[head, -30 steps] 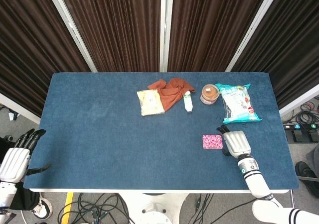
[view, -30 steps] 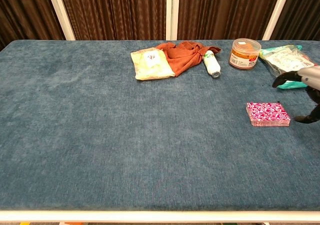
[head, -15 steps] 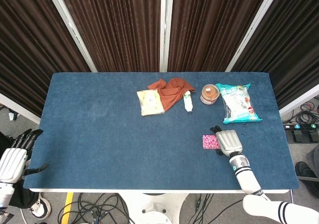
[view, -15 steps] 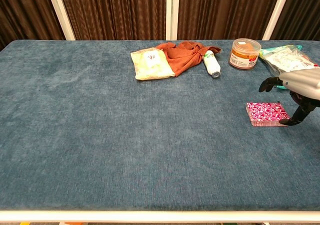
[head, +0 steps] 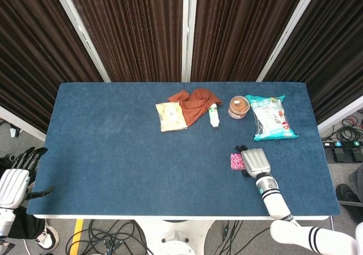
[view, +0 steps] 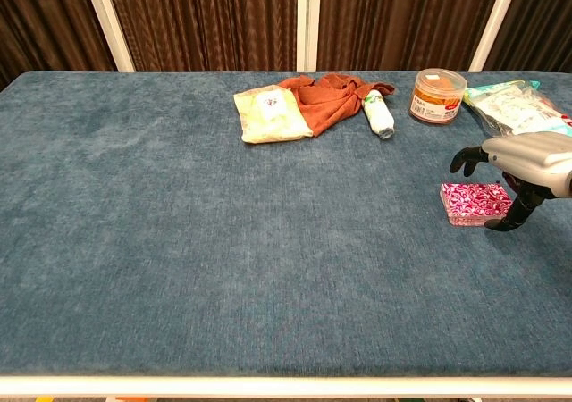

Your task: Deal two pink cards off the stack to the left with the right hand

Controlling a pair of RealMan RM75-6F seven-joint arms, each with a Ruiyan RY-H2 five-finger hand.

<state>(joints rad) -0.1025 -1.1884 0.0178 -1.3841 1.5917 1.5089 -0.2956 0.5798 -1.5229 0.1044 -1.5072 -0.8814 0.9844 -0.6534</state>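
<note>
Right hand: poised over the right part of the pink card stack, fingers spread and curved downward, thumb reaching the stack's near edge, nothing yet gripped; whether fingertips touched the top card could not be told. Stack: flat on the blue table, toward the near edge from the snack bag; risk judged that pressing too hard would drag several cards or shove the whole stack leftward. Since a second earlier, hand had moved left from beside the stack to above it; left hand, open and idle off the table's left edge, was little changed.
</note>
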